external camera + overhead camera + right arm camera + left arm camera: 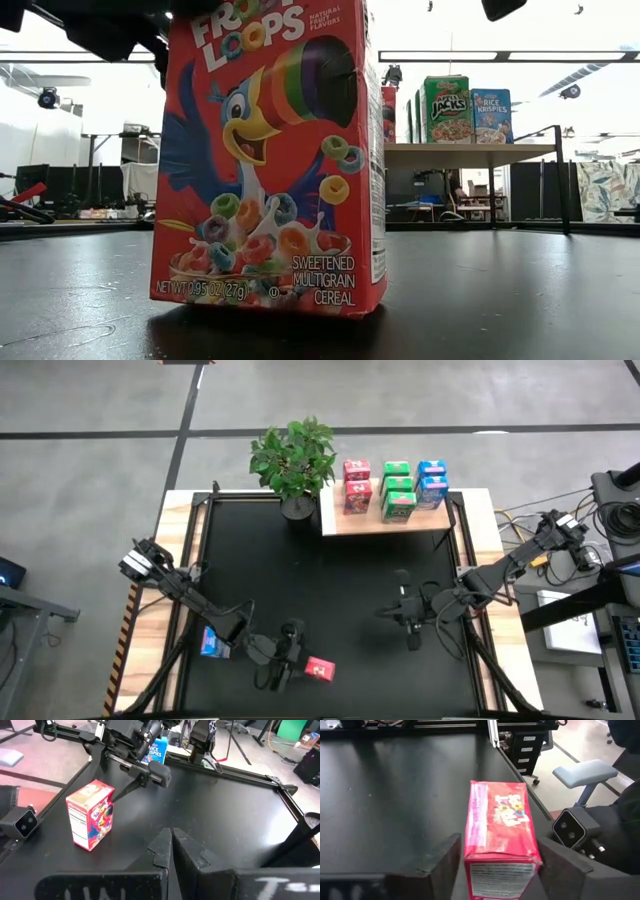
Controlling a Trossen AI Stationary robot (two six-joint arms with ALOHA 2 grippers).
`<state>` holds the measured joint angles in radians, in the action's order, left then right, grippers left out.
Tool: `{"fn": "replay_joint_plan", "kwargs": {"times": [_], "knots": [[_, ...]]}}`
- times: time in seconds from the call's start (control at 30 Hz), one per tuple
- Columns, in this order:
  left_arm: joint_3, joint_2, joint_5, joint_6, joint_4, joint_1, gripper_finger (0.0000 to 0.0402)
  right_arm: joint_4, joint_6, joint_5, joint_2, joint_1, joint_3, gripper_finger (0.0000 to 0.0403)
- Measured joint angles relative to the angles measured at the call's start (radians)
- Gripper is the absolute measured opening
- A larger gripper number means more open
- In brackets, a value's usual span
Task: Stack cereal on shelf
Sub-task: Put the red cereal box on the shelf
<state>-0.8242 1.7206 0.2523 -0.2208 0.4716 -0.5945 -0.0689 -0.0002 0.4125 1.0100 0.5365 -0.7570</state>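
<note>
The left gripper [297,660] stands at the table's near edge, its fingers apart on either side of an upright pink-red cardboard cereal box [320,669], not clamping it. The right gripper [411,630], fingers together, hovers right of centre. Seven boxes stand on the pale wooden shelf [390,522] at the far side; a blue box [209,643] lies near left.

This looks like a robotics lab or workshop: a black work table [330,590] stands on a bare grey concrete floor [90,420] with painted lines. Cables and gear [600,520] crowd one side, an office chair [585,772] sits just off the table's edge, and benches [110,205] line the bright, open hall behind.
</note>
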Motion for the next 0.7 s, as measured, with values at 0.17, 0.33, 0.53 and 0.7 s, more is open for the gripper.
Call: {"fn": "replay_joint_plan", "kwargs": {"times": [0.17, 0.33, 0.53, 0.7], "knots": [[0.0, -0.009, 0.0, 0.001, -0.002, 0.0, 0.016, 0.0, 0.0, 0.0, 0.0, 0.0, 0.0, 0.0009], [0.0, -0.076, -0.001, 0.054, 0.0, 0.013, 0.0141, -0.017, -0.018, 0.0, -0.005, 0.0, 0.0, 0.0009], [0.0, -0.215, -0.001, 0.185, -0.027, 0.125, 0.0157, -0.069, -0.048, 0.008, -0.046, 0.0, 0.0, 0.0009], [0.0, -0.317, 0.0, 0.255, -0.025, 0.308, 0.0159, -0.101, -0.073, 0.008, -0.111, 0.0, 0.0, 0.0009]]}}
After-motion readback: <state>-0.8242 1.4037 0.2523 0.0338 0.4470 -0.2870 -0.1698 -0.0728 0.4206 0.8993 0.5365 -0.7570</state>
